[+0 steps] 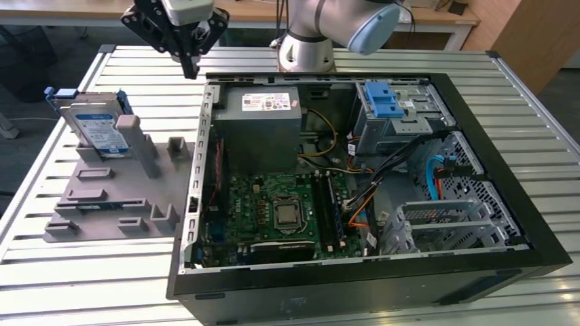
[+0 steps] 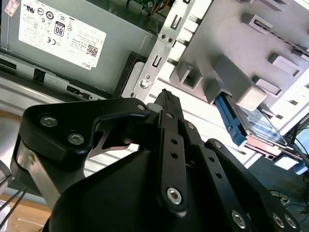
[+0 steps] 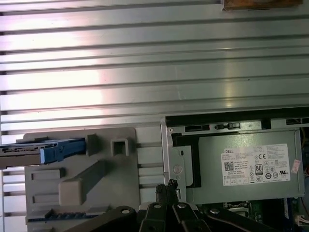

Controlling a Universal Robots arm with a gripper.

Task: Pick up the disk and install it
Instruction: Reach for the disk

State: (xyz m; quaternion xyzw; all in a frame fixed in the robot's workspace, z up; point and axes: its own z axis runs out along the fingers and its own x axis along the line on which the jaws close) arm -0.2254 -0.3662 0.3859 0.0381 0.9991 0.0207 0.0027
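Silver-grey rectangular metal disk with white-and-blue label and blue rails (image 1: 98, 128) stands on edge in a grey plastic slotted fixture (image 1: 109, 204), on the exterior view's left of the open black computer case (image 1: 544, 251). Black gripper (image 1: 189, 68) hangs by the case's far left corner, fingers together, empty. From the gripper, the disk lies left and nearer, well apart.

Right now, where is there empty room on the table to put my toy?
The slatted table is bare on the exterior view's left, in front of the grey holder, beside the computer case. Another bare strip lies behind the holder, under the end effector. The holder with the disk and the case's inside are crowded.
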